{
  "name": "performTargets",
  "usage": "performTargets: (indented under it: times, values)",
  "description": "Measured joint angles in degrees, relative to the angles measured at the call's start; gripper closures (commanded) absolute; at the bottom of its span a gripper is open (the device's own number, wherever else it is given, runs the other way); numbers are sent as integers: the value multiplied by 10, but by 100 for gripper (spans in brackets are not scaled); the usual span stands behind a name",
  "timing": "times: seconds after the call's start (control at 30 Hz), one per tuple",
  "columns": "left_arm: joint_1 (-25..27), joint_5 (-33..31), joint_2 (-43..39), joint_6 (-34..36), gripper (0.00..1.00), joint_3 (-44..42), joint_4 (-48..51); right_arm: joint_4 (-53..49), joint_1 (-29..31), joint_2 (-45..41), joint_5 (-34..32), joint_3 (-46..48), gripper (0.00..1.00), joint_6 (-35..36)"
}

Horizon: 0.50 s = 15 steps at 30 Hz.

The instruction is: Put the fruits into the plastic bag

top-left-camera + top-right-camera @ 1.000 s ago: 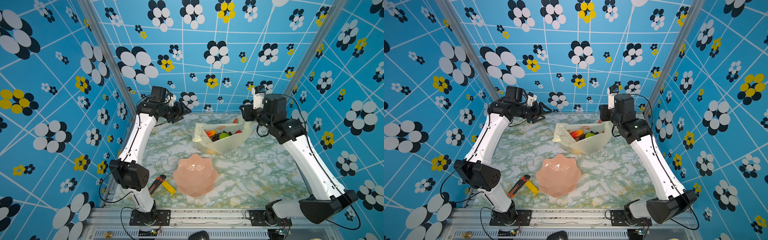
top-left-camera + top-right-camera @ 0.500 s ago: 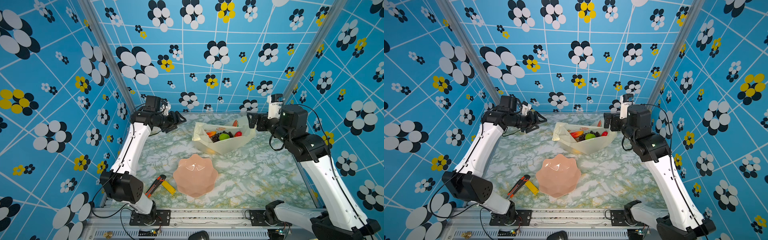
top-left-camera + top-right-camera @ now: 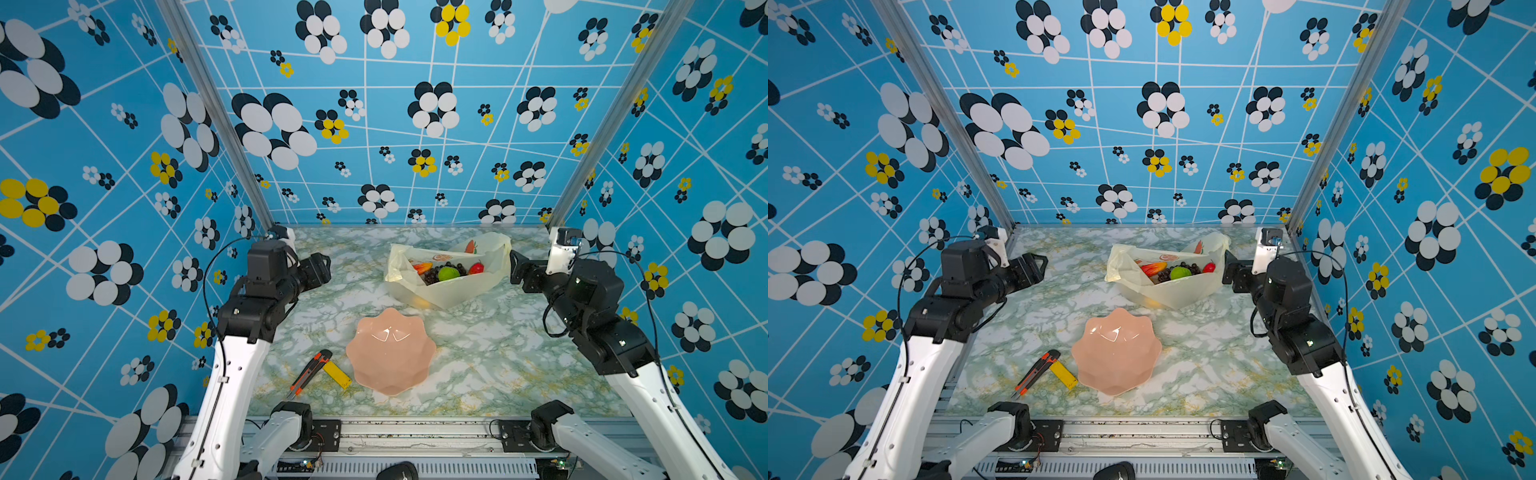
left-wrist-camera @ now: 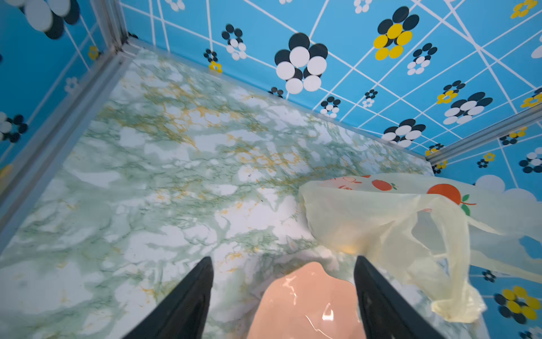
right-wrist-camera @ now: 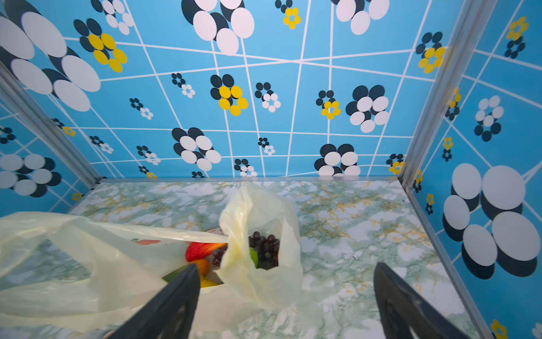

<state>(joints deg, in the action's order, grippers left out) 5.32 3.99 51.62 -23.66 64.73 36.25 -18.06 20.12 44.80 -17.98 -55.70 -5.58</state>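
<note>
Two tools flank the plastic bag, and neither grips anything. The left tool hangs with its jaws spread wide over the left side of the desk, well apart from the bag, which lies to its right. The right tool is equally wide and empty. It sits just beside the bag's right end, so the right arm is clearly the nearer one. In the right wrist view a limp handle loop of the bag rises ahead of that tool, unpinched.

The bag rests on the far part of the desk, right of centre, its long axis running left to right and its mouth gaping upward. The fruits lie heaped inside: a dark grape bunch, a green round fruit, and red and orange pieces beside them. No fruit shows loose on the desk, and the pink bowl near the middle looks empty, so the filling seems finished or nearly so. A utility knife and a yellow block lie side by side, left of the bowl; neither belongs in the bag.

Any further handling of the bag would likely fall to the right tool, reaching leftward for the handle. The thin film could snag or tip the load.
</note>
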Motion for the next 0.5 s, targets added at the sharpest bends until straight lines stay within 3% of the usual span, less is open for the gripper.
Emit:
performTargets:
  times: [0.13,0.27,0.5]
  values:
    - [0,-56,-95,13,19,-145,-79,49,-35,-26,-13,101,3,7]
    - [-4,-96,-139,23,17,-264,-151,111,-85,-6,-12,189,1,4]
    - [-13,-156,-154,59,3,-359,-245,280,-160,169,24,277,1,5]
